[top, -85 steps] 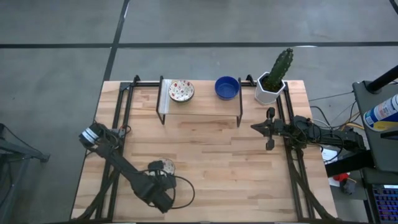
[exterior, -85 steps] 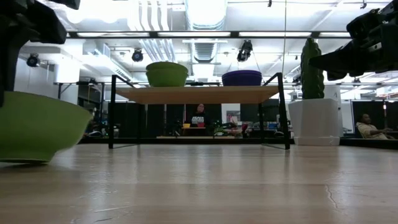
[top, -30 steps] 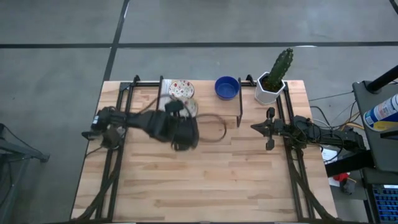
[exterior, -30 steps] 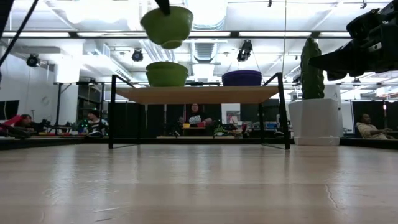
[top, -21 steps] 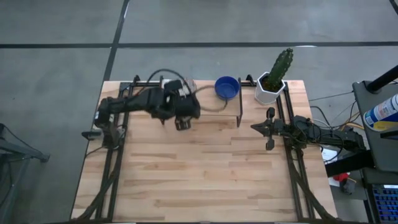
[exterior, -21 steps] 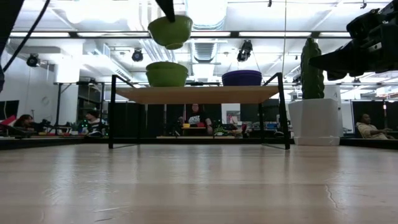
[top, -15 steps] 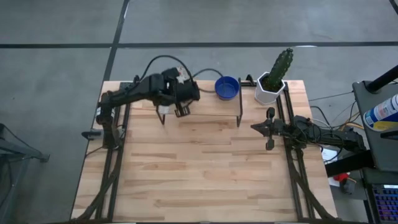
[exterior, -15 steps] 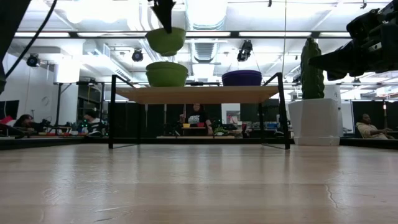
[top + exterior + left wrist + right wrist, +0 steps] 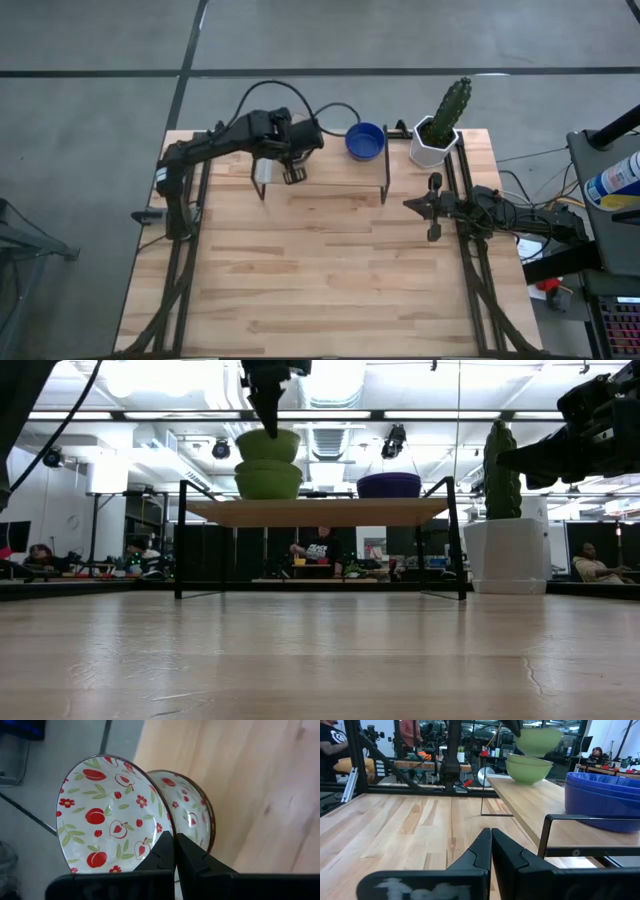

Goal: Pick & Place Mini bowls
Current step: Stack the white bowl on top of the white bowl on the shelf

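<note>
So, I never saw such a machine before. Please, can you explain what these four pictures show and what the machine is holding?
It is a robot with two dark arms at a wooden table, each ending in a two-finger gripper. One picture looks straight down on the table, one looks level across it, and two come from cameras on the arms' wrists.

At the far edge stands a low shelf. On it are a blue bowl and a patterned bowl. Beside the shelf is a cactus in a white pot.

The left gripper is over the shelf, shut on the rim of a second patterned bowl, holding it just above the first, as if to stack it. The right gripper waits shut at the table's right side, holding nothing.
</note>
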`<act>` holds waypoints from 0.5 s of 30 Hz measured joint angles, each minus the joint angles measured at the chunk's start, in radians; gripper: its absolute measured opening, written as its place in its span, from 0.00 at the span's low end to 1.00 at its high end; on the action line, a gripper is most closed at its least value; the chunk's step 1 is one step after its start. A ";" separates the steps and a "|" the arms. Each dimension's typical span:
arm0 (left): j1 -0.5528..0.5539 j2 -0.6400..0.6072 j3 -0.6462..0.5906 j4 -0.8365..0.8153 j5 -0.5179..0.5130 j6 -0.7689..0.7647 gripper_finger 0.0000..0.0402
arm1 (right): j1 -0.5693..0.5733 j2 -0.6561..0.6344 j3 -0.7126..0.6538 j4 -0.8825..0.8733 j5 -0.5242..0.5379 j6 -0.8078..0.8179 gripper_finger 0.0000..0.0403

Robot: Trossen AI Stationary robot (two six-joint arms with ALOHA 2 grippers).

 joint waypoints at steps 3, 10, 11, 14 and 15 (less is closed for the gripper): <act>0.004 0.001 -0.052 0.034 0.000 0.022 0.00 | 0.000 0.000 0.000 0.000 0.000 0.001 0.02; 0.004 0.001 -0.128 0.043 0.000 0.033 0.00 | 0.000 0.000 0.000 0.000 0.000 0.001 0.02; 0.004 0.001 -0.136 0.045 0.001 0.031 0.00 | 0.000 0.000 0.000 0.000 0.000 0.002 0.02; 0.004 0.001 -0.154 0.049 0.001 0.033 0.00 | 0.000 0.000 0.000 0.000 0.000 0.000 0.02; 0.003 0.001 -0.156 0.050 0.002 0.033 0.00 | 0.000 0.000 0.000 0.000 0.000 0.002 0.02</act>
